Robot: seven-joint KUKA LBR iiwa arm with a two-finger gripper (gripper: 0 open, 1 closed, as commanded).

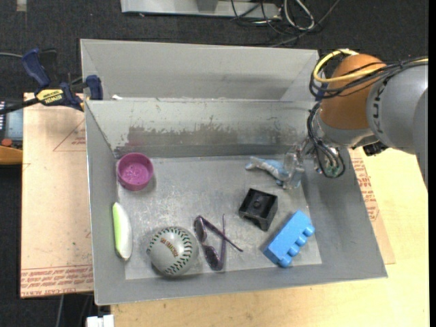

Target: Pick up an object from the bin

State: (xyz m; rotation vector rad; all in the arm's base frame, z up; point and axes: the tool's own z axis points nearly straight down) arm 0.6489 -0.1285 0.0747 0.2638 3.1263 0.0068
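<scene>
At back right: gripper (294, 171) by grey-blue thing (264, 164); grip unclear | black block (258, 208) near

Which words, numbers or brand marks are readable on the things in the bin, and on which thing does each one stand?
Baseball: a small marking between the red seams, too blurred to read.
Blue block, black box, pink cup: no text visible.

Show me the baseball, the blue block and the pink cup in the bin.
baseball (172, 251), camera view, on its stitched middle.
blue block (289, 238), camera view, on its top face.
pink cup (134, 171), camera view, on its inner bottom.
</scene>
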